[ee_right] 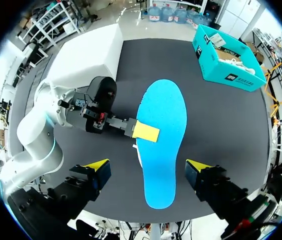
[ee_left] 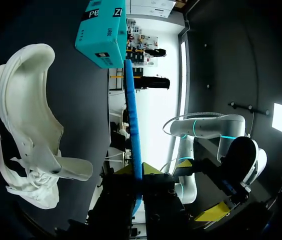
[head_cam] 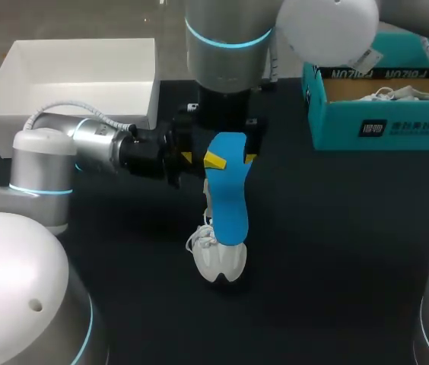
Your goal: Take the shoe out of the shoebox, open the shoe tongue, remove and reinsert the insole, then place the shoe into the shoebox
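My left gripper (head_cam: 213,160) is shut on the edge of a blue insole (head_cam: 227,194) and holds it in the air above the table. In the left wrist view the insole (ee_left: 133,120) shows edge-on between the yellow tips of this gripper (ee_left: 136,170). Below it a white shoe (head_cam: 220,258) (ee_left: 26,135) lies on the black table, beside the left gripper. My right gripper (ee_right: 146,170) stands open, its fingertips (ee_right: 95,168) wide apart on either side of the insole (ee_right: 165,130), touching nothing. The teal shoebox (head_cam: 382,114) sits at the back right.
A white open box (head_cam: 77,76) stands at the back left, behind my left arm (head_cam: 85,148). Something white lies inside the teal shoebox (ee_right: 226,55). The black table (head_cam: 351,228) is bare to the right of the shoe.
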You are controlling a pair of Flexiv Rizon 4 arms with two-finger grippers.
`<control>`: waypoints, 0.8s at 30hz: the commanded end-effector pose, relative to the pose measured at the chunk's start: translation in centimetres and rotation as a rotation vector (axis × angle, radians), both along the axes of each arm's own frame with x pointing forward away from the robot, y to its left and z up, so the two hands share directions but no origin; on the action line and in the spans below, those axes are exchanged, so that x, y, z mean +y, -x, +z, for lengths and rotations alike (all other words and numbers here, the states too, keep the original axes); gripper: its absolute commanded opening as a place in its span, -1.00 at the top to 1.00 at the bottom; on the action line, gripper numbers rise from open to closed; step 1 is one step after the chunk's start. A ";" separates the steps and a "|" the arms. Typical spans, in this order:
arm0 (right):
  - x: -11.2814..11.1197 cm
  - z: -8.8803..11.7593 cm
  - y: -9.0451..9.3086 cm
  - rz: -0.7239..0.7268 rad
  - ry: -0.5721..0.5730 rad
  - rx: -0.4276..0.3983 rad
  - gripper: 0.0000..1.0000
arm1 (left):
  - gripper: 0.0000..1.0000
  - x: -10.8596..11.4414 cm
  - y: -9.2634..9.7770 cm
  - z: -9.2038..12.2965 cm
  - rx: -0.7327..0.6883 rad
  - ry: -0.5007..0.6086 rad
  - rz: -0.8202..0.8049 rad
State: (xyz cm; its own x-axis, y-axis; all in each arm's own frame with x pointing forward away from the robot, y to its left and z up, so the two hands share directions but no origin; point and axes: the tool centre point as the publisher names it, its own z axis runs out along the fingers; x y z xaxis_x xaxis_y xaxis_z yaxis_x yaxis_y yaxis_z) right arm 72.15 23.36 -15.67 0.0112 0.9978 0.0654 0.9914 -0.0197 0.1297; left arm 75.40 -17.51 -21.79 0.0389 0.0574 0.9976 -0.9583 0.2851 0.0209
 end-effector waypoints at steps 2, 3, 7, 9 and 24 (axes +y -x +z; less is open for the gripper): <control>-4.3 -0.8 0.1 0.002 -0.483 0.011 -1.00 | 1.00 0.0 0.1 0.3 -0.001 -0.004 0.001; -4.7 -0.9 0.1 0.012 -0.527 0.007 -1.00 | 1.00 0.0 0.1 0.3 -0.001 -0.002 0.000; -5.8 -0.7 0.1 0.019 -0.657 0.010 -1.00 | 1.00 0.1 0.1 0.5 -0.006 0.004 0.000; -6.3 -0.7 0.0 -0.003 -0.645 0.016 -1.00 | 1.00 0.3 0.0 0.5 -0.013 -0.014 0.015; -6.4 -0.8 0.0 -0.021 -0.483 0.044 -1.00 | 1.00 1.1 -0.1 0.5 -0.030 0.006 0.040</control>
State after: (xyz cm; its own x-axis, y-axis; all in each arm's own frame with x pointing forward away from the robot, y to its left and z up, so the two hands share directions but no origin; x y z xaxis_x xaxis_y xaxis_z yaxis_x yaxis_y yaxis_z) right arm 72.22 17.22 -15.99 0.0331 0.9251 0.3783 0.9926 -0.0745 0.0955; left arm 75.74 -16.62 -21.40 0.0108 0.0607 0.9981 -0.9671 0.2545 -0.0050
